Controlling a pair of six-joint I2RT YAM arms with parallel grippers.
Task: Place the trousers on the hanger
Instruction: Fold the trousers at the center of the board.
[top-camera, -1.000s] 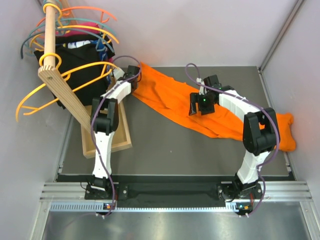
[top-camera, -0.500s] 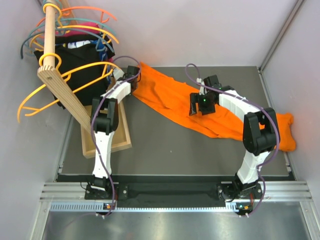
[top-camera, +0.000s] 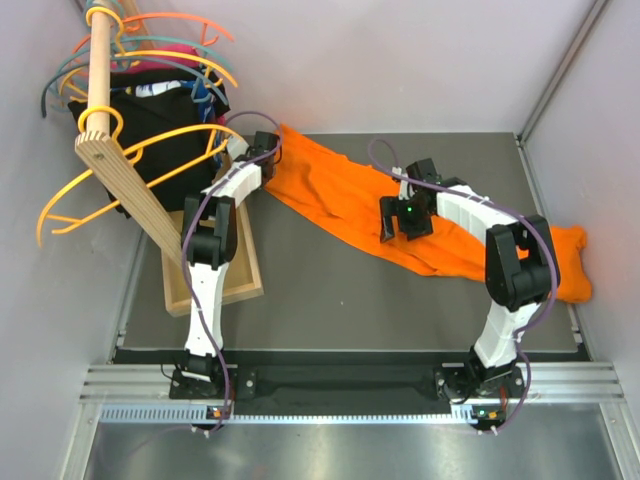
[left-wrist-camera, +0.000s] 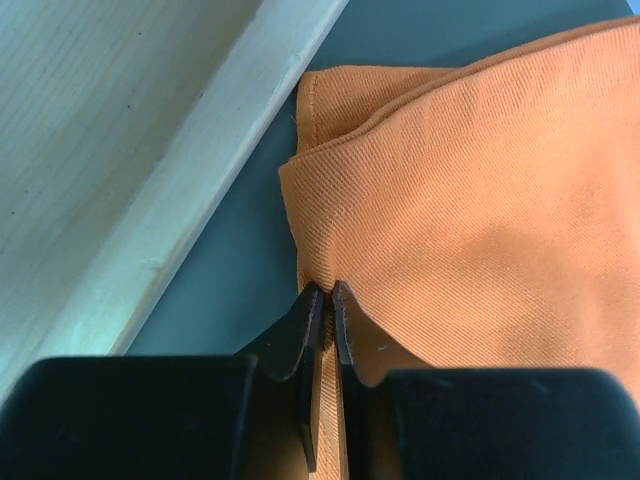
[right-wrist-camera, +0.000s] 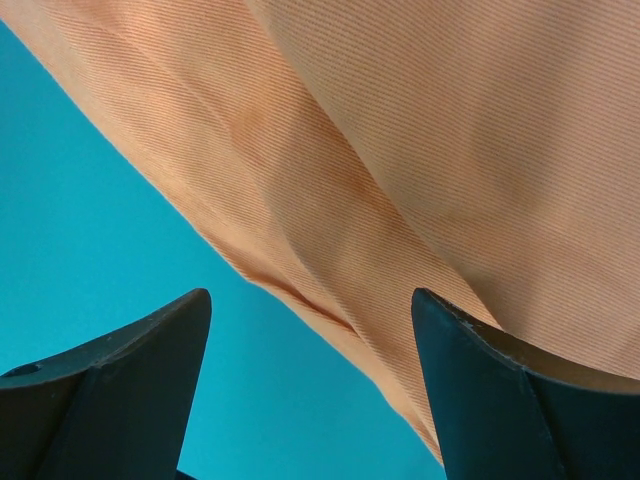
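The orange trousers lie stretched across the dark table from the back left to the right edge. My left gripper is shut on their back-left end; the left wrist view shows the jaws pinching a fold of the cloth beside a wooden board. My right gripper is open over the middle of the trousers; in the right wrist view the near edge of the cloth lies between its spread fingers, untouched. The amber-yellow hanger hangs from the wooden rack at the left, its ring hook on the pole.
A wooden rack with a pole and a slanted board stands in a wooden tray at the left. Black garments and teal and coral hangers hang on it. Walls close in on both sides.
My right gripper has moved a little nearer and lower over the trousers. The left gripper and the hanger have not moved.
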